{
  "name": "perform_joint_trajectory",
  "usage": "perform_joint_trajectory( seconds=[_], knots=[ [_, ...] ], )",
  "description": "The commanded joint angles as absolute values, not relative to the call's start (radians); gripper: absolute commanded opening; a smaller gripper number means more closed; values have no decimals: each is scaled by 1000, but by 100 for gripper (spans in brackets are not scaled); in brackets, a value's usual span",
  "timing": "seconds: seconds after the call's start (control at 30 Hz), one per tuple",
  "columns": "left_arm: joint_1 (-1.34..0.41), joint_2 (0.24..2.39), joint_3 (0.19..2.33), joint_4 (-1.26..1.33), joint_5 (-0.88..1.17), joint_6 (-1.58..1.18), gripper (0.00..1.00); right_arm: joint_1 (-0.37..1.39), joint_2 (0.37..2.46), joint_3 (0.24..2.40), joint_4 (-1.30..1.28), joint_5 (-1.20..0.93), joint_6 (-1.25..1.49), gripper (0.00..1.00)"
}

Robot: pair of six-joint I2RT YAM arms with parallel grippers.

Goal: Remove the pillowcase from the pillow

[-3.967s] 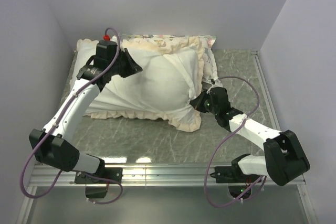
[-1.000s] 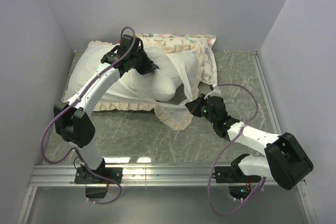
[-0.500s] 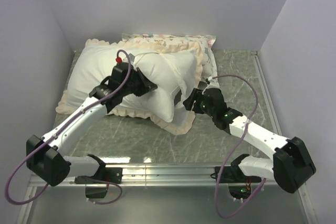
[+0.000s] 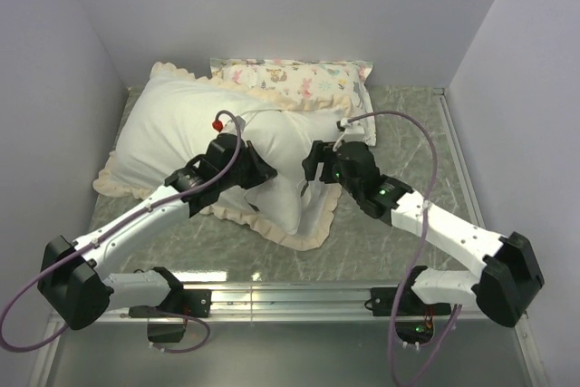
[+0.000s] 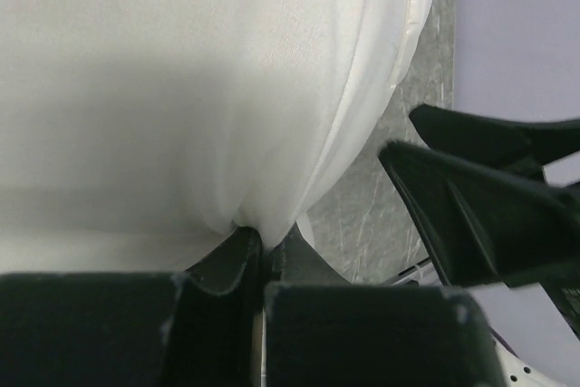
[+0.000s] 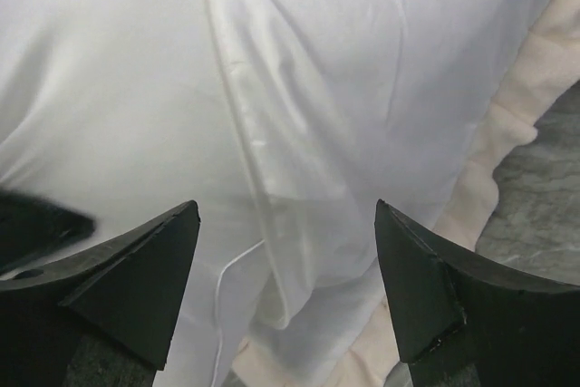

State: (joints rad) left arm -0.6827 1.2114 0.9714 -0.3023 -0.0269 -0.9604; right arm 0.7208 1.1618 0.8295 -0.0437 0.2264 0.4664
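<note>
Pinching left gripper [image 5: 263, 244]: clamped on plump plain white pillow [image 5: 181, 88], seemingly anchoring it.
Right gripper [image 6: 285, 212]: spread empty, poised to grab cream frilled fabric pillowcase [image 6: 507, 124].

no text, label, brand or number is readable on anything.

My left arm [image 4: 136, 219] and right arm [image 4: 449, 231]: white shells, black joints — purple cables [image 4: 434, 165] looping; right gripper [image 6: 285, 210], black wedges; perhaps a red cap [image 4: 217, 122].
</note>
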Motion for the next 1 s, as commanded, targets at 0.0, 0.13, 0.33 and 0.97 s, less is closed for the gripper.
perform_joint_trajectory(
  seconds=[0.0, 0.13, 0.33, 0.97],
  knots=[
    [-712, 1146, 969, -192, -22, -965, 1, 733, 1247, 902, -43, 336, 426, 84],
    [-727, 1085, 942, -230, -26, -960, 0, 704, 1318, 971, -100, 462, 423, 68],
    [-730, 960, 946, -330, -32, -945, 1, 608, 1358, 1026, -123, 526, 440, 5],
    [-732, 815, 1077, -355, -14, -966, 1, 322, 1605, 1141, -2, -148, 511, 1]
  ],
)
